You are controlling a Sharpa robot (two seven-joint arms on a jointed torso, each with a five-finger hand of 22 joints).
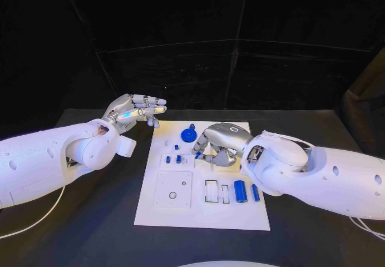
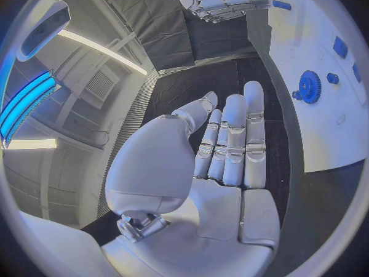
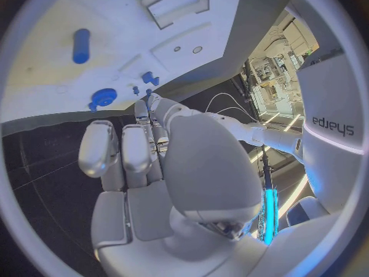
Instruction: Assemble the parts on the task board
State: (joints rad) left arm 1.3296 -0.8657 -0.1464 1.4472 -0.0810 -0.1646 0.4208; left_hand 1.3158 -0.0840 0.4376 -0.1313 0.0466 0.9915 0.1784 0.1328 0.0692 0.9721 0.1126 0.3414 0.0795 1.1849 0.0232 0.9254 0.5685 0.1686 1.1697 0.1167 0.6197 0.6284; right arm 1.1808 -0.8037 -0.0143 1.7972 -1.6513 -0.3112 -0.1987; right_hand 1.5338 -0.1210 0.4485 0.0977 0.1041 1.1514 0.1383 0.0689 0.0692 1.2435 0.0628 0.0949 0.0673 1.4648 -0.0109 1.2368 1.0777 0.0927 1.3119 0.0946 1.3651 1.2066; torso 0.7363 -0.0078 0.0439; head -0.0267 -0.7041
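Observation:
The white task board [image 1: 161, 214] lies in the middle of the table. On it are a blue gear [image 1: 188, 134], several small blue pegs [image 1: 172, 159], a blue cylinder [image 1: 240, 191] and a thin blue bar [image 1: 256, 192]. My right hand [image 1: 221, 142] hovers over the board's far half with its fingers curled down, and thumb and finger pinch a small blue part [image 1: 197, 155] well above the board. In the right wrist view the fingertips [image 3: 143, 108] meet near the gear [image 3: 102, 96]. My left hand [image 1: 136, 109] is raised left of the board, fingers straight [image 2: 230, 141], holding nothing.
The board has a square recessed plate [image 1: 172, 189] and a slotted frame [image 1: 212, 191] near its front. Black table [image 1: 96, 222] surrounds the board. A white cable [image 1: 36, 219] runs along the table at front left.

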